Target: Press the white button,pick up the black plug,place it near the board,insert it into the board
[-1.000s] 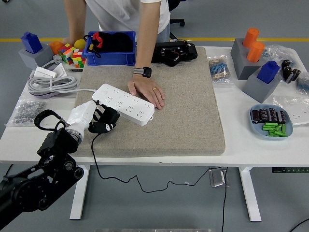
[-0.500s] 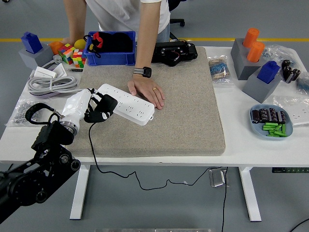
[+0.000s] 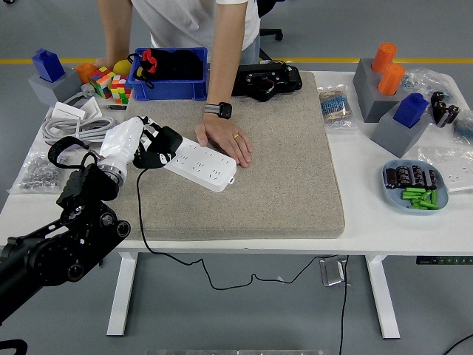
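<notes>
A white power strip lies slanted on the grey felt mat. A person's hand with a wristwatch rests on its far right end and holds it down. My left hand is shut on the black plug, which hovers over the strip's left end. The plug's black cord hangs down past the table's front edge. The strip's white button is hidden behind my hand. The right arm does not show.
A blue bin, colour cubes and a coiled white cable sit at the far left. A black device lies behind the mat. Grey holders with orange and blue pieces and a blue bowl stand right.
My left hand has carried the black plug up and away from me, from the mat in front of the strip to over the strip's left end. The person's hand stayed put.
</notes>
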